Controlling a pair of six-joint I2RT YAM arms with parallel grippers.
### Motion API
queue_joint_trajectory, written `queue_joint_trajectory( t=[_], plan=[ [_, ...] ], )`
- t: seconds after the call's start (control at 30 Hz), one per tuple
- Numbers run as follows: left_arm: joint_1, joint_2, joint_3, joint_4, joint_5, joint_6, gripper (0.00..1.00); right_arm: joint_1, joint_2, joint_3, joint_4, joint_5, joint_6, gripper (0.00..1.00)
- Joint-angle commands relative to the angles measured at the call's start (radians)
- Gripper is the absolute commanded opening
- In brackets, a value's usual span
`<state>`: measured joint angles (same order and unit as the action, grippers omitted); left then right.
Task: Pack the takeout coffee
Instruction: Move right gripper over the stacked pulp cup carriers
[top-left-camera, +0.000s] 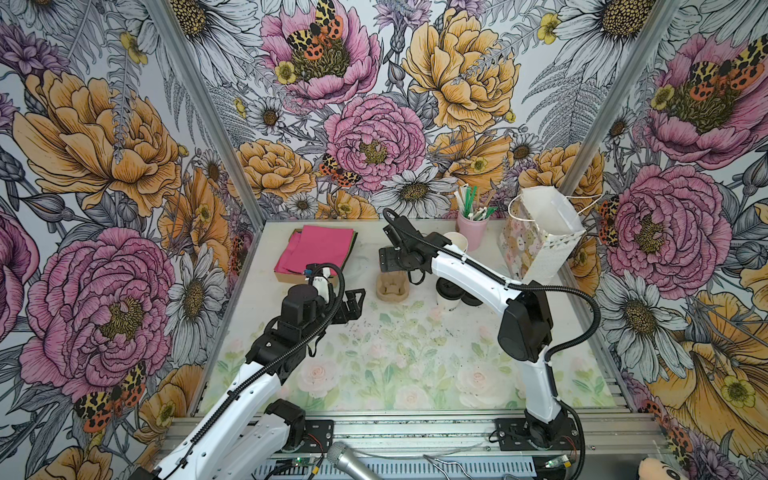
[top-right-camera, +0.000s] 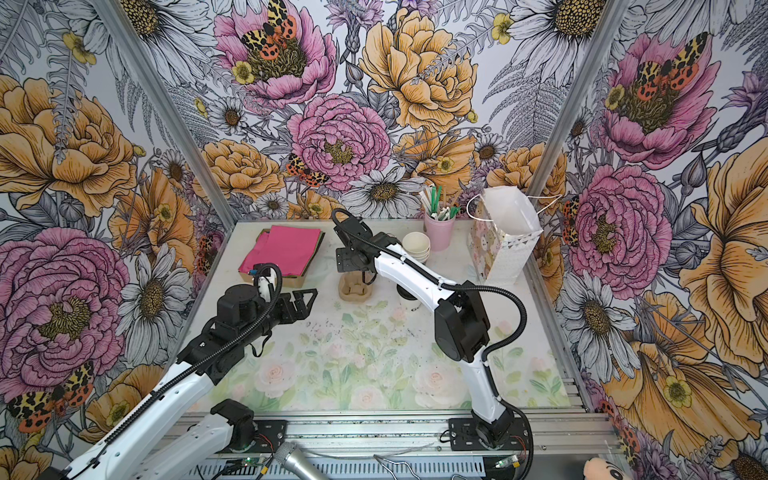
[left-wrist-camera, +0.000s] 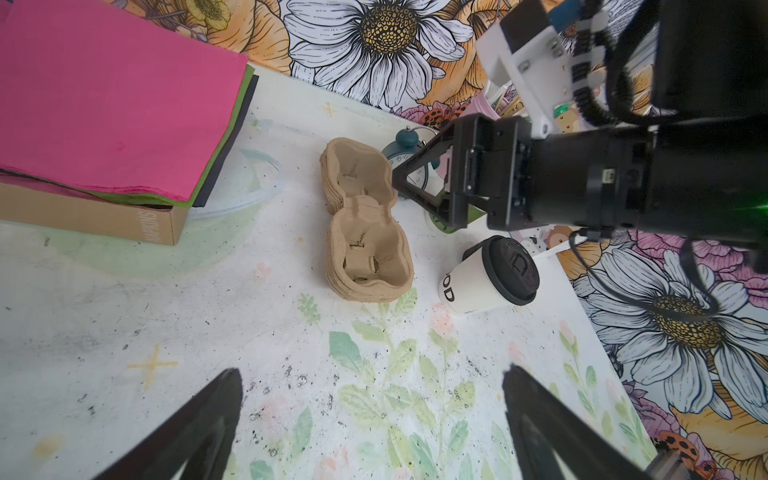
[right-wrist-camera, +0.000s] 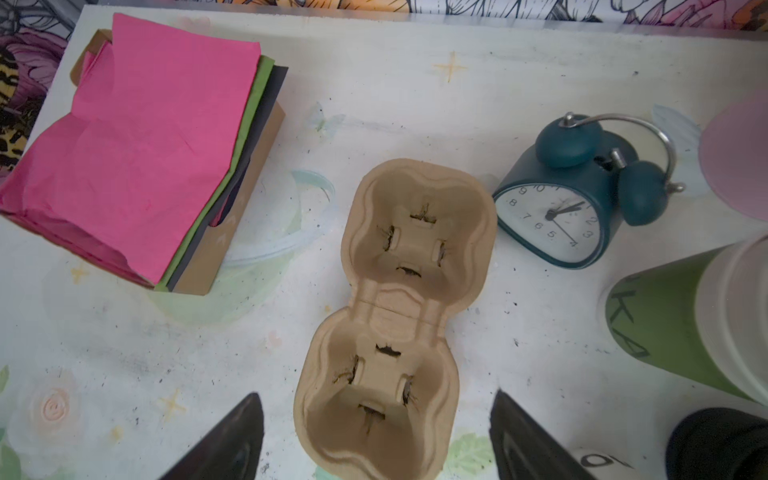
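Observation:
The takeout coffee (left-wrist-camera: 490, 274), a white paper cup with a black lid, stands on the table right of a brown pulp cup carrier (right-wrist-camera: 399, 324). In a top view the coffee (top-left-camera: 448, 291) is partly hidden under my right arm. My right gripper (right-wrist-camera: 376, 415) points down over the carrier (top-left-camera: 390, 286), open, with one finger on each side of the carrier's nearer cup well and not touching it. My left gripper (left-wrist-camera: 372, 386) hovers open over bare table, left of the carrier (top-right-camera: 354, 286), with nothing between its fingers; in both top views this gripper (top-left-camera: 353, 305) aims toward the carrier.
A patterned gift bag (top-left-camera: 540, 237) stands open at the back right. Beside it are a pink cup of straws (top-left-camera: 472, 228) and stacked paper cups (top-right-camera: 417, 245). A teal alarm clock (right-wrist-camera: 573, 208) sits behind the carrier. Pink tissue sheets on a box (top-left-camera: 320, 249) lie back left.

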<state>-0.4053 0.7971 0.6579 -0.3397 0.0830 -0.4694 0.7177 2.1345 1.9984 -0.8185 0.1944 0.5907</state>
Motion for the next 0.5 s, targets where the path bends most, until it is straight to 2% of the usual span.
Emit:
queue_joint_trajectory(
  t=[0.0, 0.47],
  plan=[
    [0.014, -0.016, -0.016, 0.022, 0.039, -0.006, 0.99, 0.003, 0.038, 0.038, 0.003, 0.066, 0.107, 0.81],
    [0.020, -0.029, -0.035, 0.027, 0.046, -0.013, 0.99, 0.009, 0.196, 0.123, 0.002, 0.076, 0.141, 0.69]
  ],
)
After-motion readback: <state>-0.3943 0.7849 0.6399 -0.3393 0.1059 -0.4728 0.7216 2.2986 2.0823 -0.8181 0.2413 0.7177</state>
